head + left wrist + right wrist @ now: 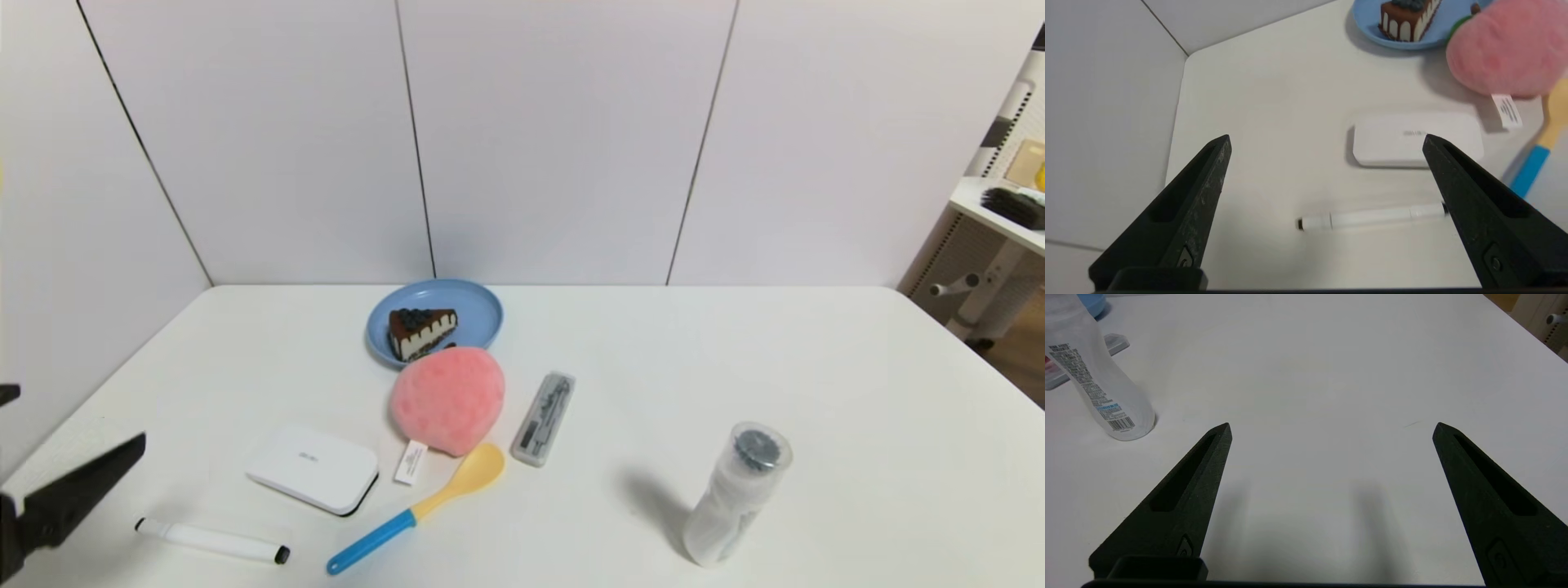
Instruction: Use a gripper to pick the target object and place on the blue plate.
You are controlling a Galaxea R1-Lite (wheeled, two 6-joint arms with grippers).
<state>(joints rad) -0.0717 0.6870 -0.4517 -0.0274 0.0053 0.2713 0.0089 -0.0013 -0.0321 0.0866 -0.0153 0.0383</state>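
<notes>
White table (735,351) is seen; cake (420,331) is set on the plate (482,314), behind the peach (447,398). Left gripper (1327,141) and right gripper (1331,428) are spread, empty.

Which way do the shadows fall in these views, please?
Head view: the bottle throws a soft shadow toward the left. Left wrist view: the peach and cake slice on the blue plate shade similarly. Right wrist view: faint finger shadows lie beneath the right gripper.

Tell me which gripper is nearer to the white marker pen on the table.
Left. The left gripper hangs open well above and on the robot's side of the marker pen at the table's near left. The right gripper is open over bare table on the right, beyond the clear bottle.
</notes>
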